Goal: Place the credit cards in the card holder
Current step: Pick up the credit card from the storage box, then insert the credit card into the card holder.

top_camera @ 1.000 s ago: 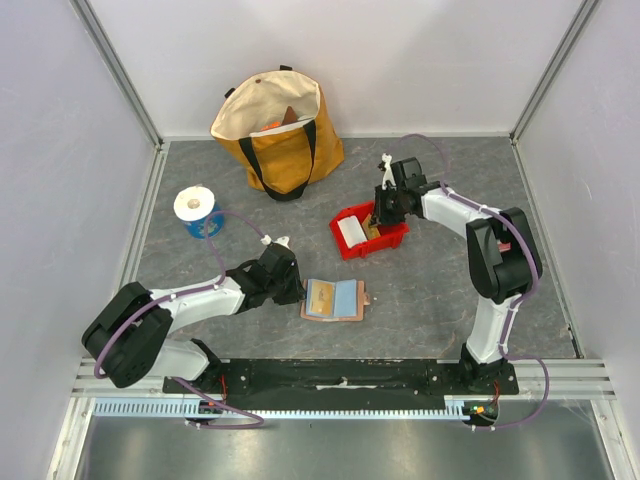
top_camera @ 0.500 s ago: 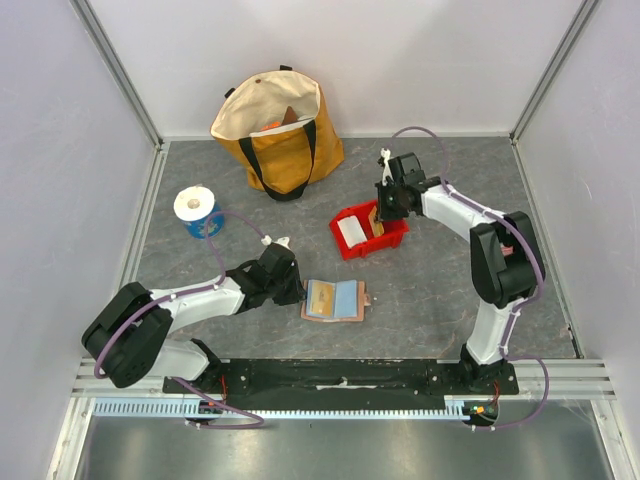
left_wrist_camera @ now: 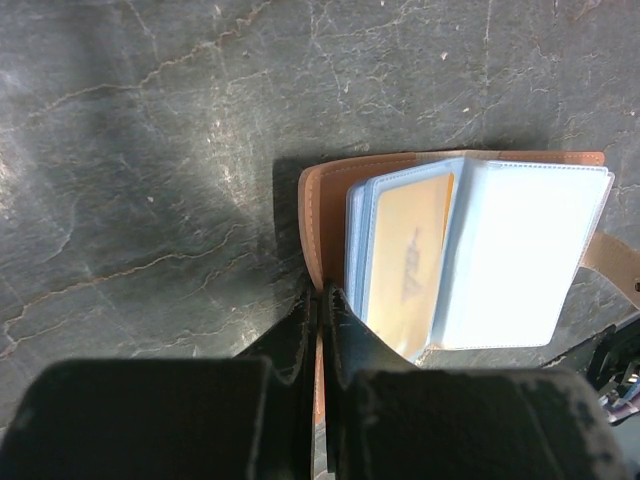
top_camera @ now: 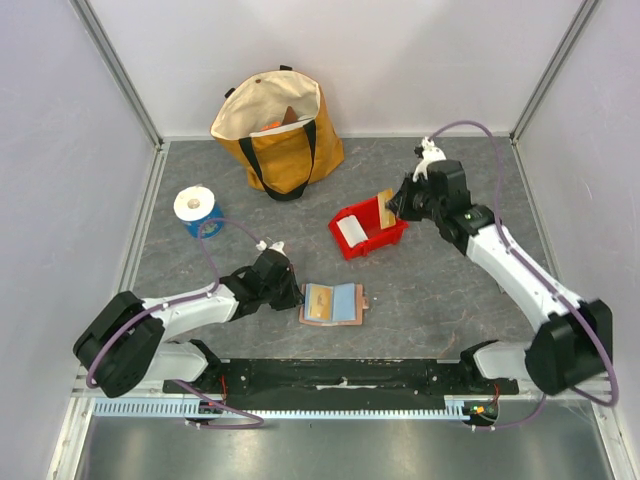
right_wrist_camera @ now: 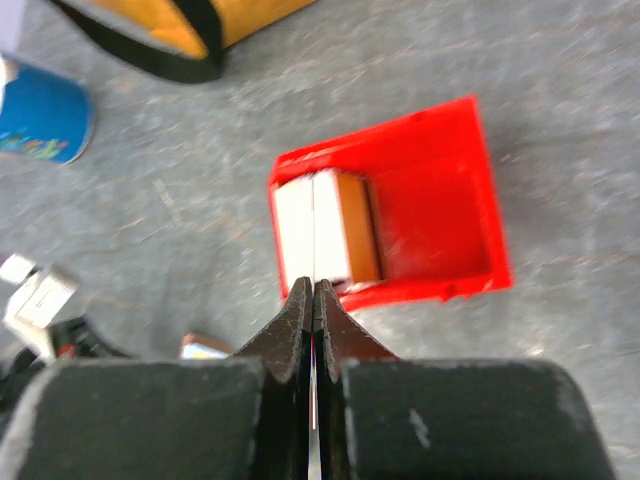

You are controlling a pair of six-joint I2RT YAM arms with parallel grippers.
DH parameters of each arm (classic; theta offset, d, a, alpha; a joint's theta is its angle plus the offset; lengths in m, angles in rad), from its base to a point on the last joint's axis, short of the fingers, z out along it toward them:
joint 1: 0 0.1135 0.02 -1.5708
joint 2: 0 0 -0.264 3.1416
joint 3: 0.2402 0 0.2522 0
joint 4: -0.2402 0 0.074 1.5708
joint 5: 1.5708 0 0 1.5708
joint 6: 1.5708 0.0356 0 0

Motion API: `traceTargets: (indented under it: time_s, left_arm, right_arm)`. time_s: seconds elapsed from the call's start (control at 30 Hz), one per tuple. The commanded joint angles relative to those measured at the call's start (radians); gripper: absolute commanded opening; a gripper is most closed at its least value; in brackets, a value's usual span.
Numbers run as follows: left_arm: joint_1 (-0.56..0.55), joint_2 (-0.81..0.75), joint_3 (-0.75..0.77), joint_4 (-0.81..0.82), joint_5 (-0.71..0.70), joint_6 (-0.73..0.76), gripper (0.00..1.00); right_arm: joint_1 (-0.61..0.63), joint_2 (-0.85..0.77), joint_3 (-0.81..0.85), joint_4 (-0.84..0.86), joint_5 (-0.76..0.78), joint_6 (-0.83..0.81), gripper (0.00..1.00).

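Observation:
The tan card holder [top_camera: 335, 302] lies open on the table, with a yellowish card [left_wrist_camera: 410, 260] in its left sleeve and the right sleeve empty. My left gripper [top_camera: 291, 293] is shut on the holder's left cover edge [left_wrist_camera: 318, 215]. My right gripper [top_camera: 394, 208] is shut on a yellowish card [top_camera: 385, 209] and holds it above the right end of the red bin [top_camera: 368, 240]. In the right wrist view this card shows edge-on [right_wrist_camera: 314, 240] between the fingertips. White cards [right_wrist_camera: 295, 235] stand inside the bin [right_wrist_camera: 440, 220].
A yellow tote bag [top_camera: 280, 130] stands at the back. A blue cup with a white roll [top_camera: 197, 210] sits at the left. Grey walls close in the table on three sides.
My right arm has swung out to the right and lifted the yellowish card up from the red bin. My left gripper still holds the card holder in the same place.

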Motion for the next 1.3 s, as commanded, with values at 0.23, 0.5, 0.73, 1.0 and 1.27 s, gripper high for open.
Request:
traceTargets:
  time_s: [0.23,0.5,0.73,1.0,1.27]
  left_arm:
    - [-0.001,-0.054,-0.034,0.027,0.024,-0.097,0.02]
    - [-0.001,-0.043,-0.045,0.029,0.023,-0.117,0.02]
    - [0.001,-0.046,-0.053,0.029,0.018,-0.133,0.02]
    - [-0.001,-0.049,-0.060,0.024,0.009,-0.150,0.02]
    - [0.001,-0.051,-0.056,0.009,-0.003,-0.151,0.02]
  right_arm:
    - [0.246,-0.234,-0.419,0.215,-0.039,0.373,0.00]
    - [0.340,-0.208,-0.531,0.290,0.016,0.467,0.00]
    - [0.361,-0.171,-0.554,0.301,0.048,0.480,0.00]
    - [0.366,-0.210,-0.565,0.285,0.100,0.480,0.00]
    - [0.366,-0.211,-0.567,0.262,0.116,0.476,0.00]
